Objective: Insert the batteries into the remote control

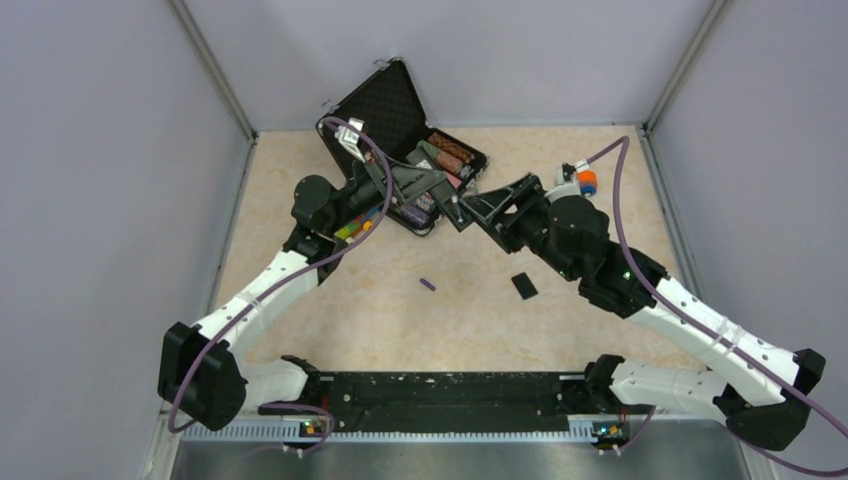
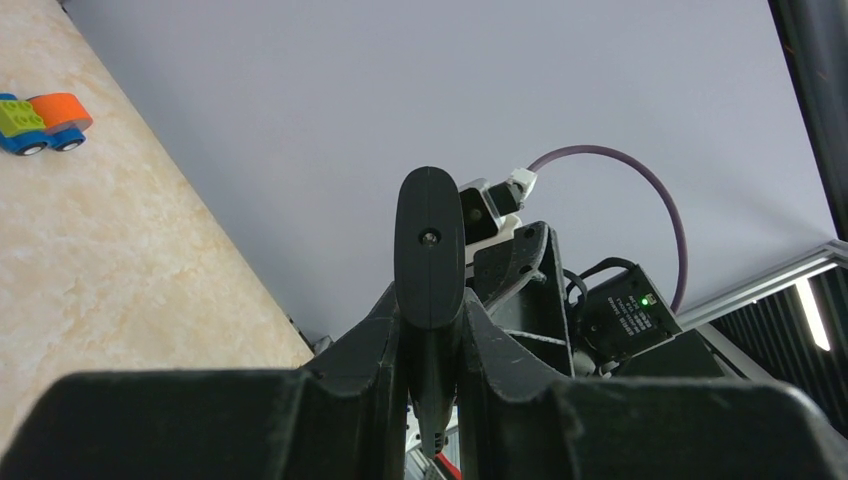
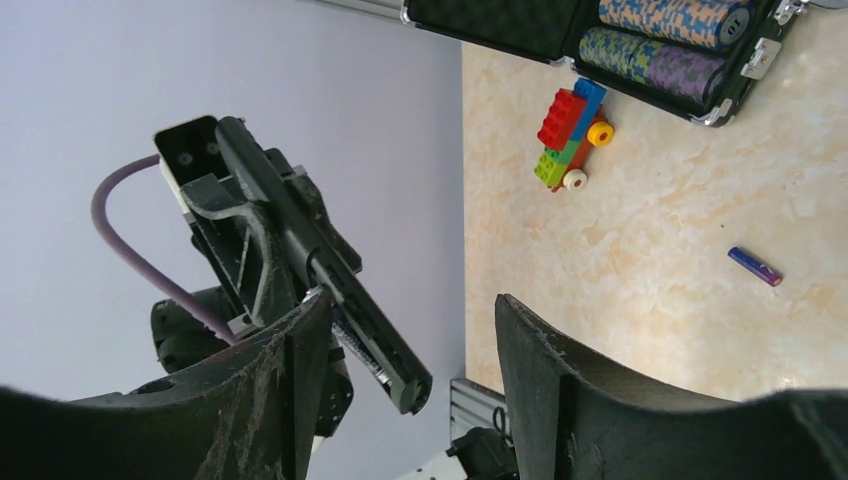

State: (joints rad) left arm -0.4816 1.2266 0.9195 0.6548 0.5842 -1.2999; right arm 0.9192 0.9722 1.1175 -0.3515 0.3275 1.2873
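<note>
My left gripper [image 2: 432, 300] is shut on the black remote control [image 2: 430, 235], which it holds in the air, end-on in the left wrist view. In the right wrist view the remote [image 3: 330, 275] slants down between the fingers of my right gripper [image 3: 412, 300], which is open around its lower end and not touching it. In the top view both grippers meet above the table near the case, the left [image 1: 440, 188] and the right [image 1: 468, 210]. The purple battery [image 1: 427, 284] lies on the table, also seen in the right wrist view [image 3: 755, 266]. The dark battery is not visible.
A small flat black cover piece [image 1: 524, 286] lies right of the purple battery. An open black case of poker chips [image 1: 395, 115] stands at the back. A brick toy car [image 3: 572, 138] sits near the case, and another toy [image 1: 585, 182] sits behind the right arm.
</note>
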